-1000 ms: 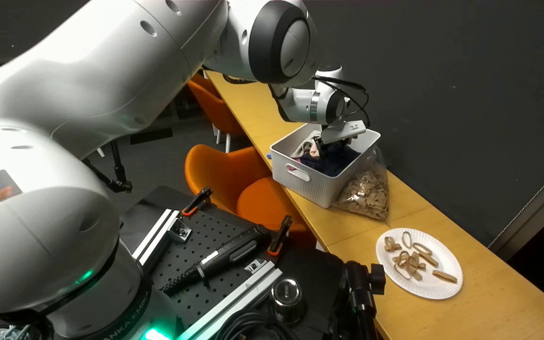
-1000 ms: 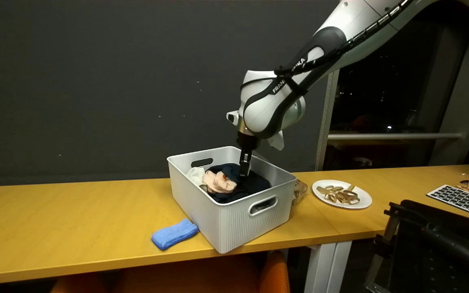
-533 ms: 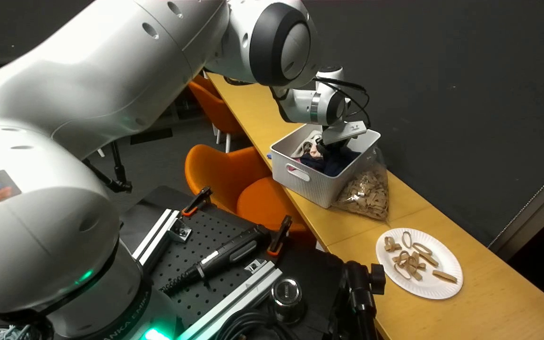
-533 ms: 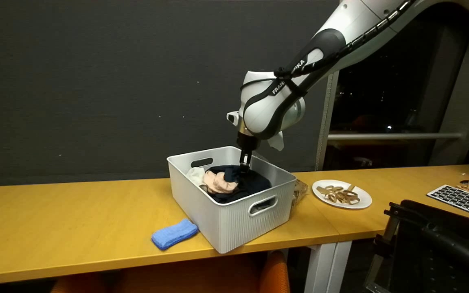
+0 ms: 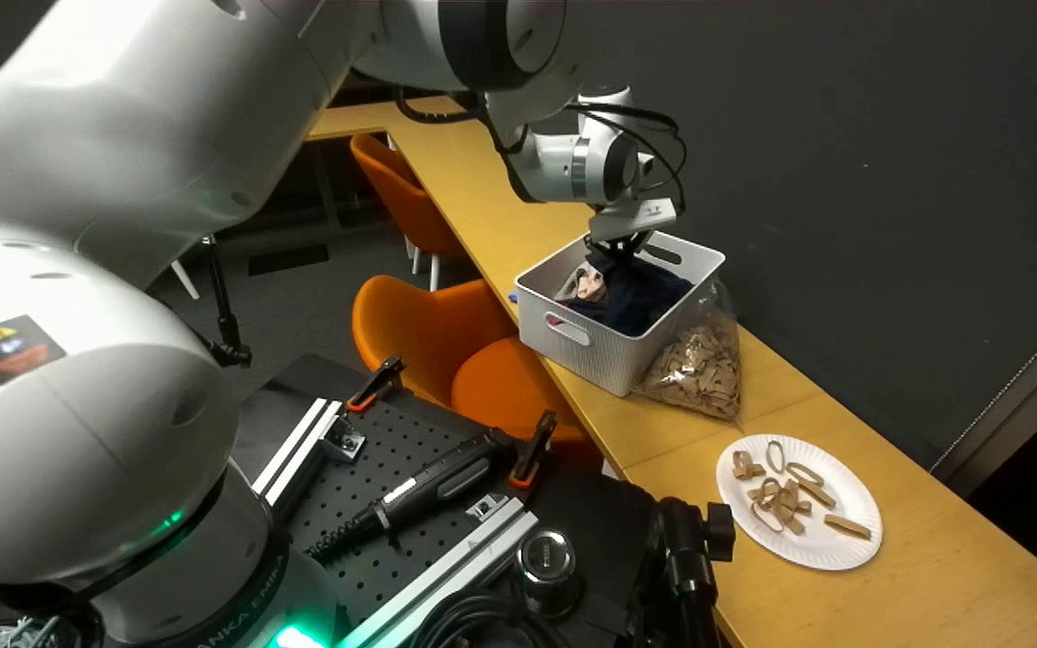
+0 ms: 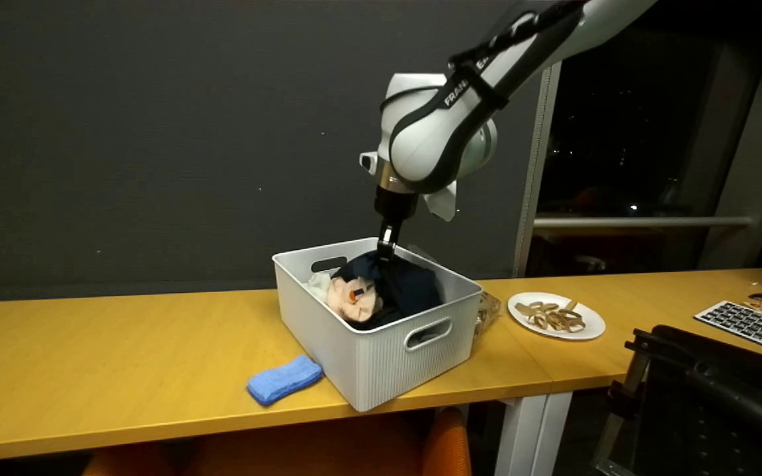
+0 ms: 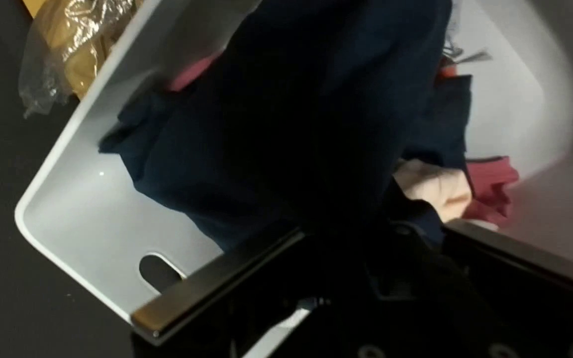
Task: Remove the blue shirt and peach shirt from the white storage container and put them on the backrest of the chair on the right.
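Note:
The dark blue shirt is bunched inside the white storage container, its top pulled up into a peak. At that peak my gripper is shut on the fabric, just above the rim's height at the back. Navy cloth fills the middle of the wrist view and runs up to the dark fingers. Beside it in the container lies the peach shirt, partly covered in the wrist view. An orange chair stands against the table, and a farther orange chair is behind it; which is the right one I cannot tell.
White and pink cloth also lies in the container. A folded blue cloth rests on the table beside it. A bag of brown pieces leans on the container's other side. A paper plate with brown loops sits farther along.
My gripper has closed on the dark blue shirt and risen, drawing the fabric up into a peak. The peach shirt has shifted slightly beside it. The container has stayed in place.

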Robot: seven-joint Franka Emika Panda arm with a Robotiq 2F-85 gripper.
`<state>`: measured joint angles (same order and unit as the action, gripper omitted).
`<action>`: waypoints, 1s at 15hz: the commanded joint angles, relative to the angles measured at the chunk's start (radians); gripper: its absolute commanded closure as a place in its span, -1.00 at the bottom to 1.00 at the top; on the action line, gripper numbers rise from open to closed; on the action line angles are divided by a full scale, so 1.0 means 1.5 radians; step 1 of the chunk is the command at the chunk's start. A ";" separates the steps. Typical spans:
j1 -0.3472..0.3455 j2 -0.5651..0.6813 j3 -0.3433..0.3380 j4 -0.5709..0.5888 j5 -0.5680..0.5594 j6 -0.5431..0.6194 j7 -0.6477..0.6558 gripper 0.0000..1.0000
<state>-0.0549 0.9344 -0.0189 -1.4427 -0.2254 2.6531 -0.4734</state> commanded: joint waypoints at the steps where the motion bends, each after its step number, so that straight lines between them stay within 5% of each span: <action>1: 0.063 -0.134 -0.020 -0.132 -0.039 -0.018 0.078 0.94; 7: 0.179 -0.276 -0.009 -0.236 -0.101 -0.121 0.184 0.94; 15: 0.228 -0.335 0.068 -0.233 -0.087 -0.302 0.212 0.94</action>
<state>0.2820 0.4777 0.0309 -1.7708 -0.3745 2.3065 -0.1598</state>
